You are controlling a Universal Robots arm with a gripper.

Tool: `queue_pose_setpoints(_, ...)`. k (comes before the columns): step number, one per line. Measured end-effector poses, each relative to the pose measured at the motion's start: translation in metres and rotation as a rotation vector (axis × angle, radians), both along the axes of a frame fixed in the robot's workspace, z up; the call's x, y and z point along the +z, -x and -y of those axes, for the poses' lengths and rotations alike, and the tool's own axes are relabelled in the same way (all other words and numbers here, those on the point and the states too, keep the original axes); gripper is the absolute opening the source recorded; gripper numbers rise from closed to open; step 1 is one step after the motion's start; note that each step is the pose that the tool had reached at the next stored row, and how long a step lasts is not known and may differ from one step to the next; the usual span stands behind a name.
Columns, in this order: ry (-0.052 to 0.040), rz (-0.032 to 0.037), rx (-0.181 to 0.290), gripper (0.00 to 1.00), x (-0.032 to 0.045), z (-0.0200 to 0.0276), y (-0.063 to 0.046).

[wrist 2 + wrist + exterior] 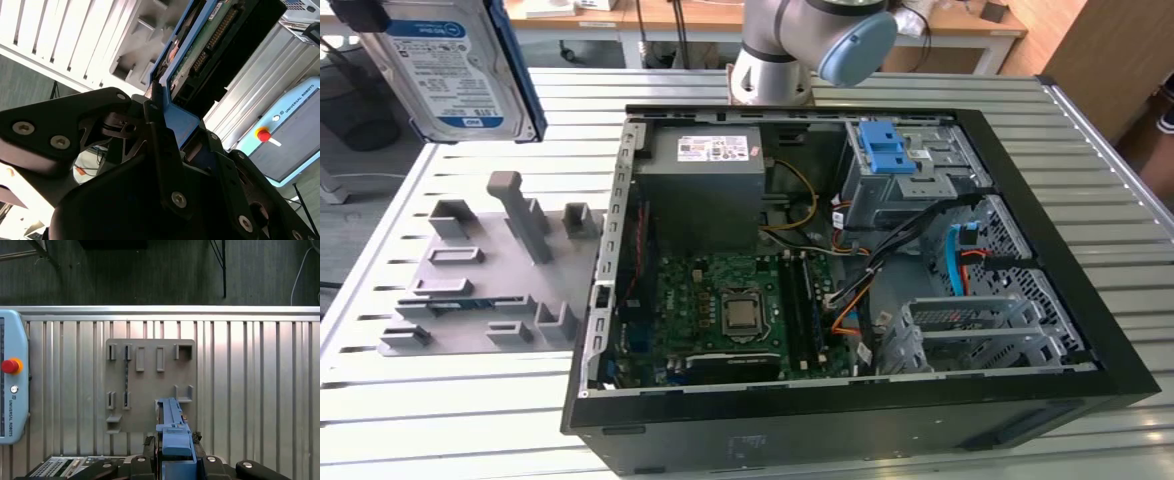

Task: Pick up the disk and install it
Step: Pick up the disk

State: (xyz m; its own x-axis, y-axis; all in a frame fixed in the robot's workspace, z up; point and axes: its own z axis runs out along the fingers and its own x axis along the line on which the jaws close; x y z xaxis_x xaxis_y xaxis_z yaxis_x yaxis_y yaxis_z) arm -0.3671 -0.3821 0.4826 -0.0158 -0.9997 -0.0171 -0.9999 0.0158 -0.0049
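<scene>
Pincer (pixel 160 107) clamped on the blue-railed edge of the disk (pixel 454 70), which hangs upright well above the grey holder rack (pixel 480 280) on the desk (pixel 454 420), high enough, we judge, to clear the wall of the open computer case (pixel 854 425) beside it.

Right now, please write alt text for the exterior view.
The disk is held aloft at the exterior view's upper left, above a grey fixture plate on the slatted table. An open computer case lies beside the plate.
</scene>
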Motion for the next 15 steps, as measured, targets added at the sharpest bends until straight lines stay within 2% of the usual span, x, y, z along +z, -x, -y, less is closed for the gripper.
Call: queue_pose_setpoints(15, 0.0, -0.0002, 0.0, 0.36, 0.0, 0.0106, -0.017)
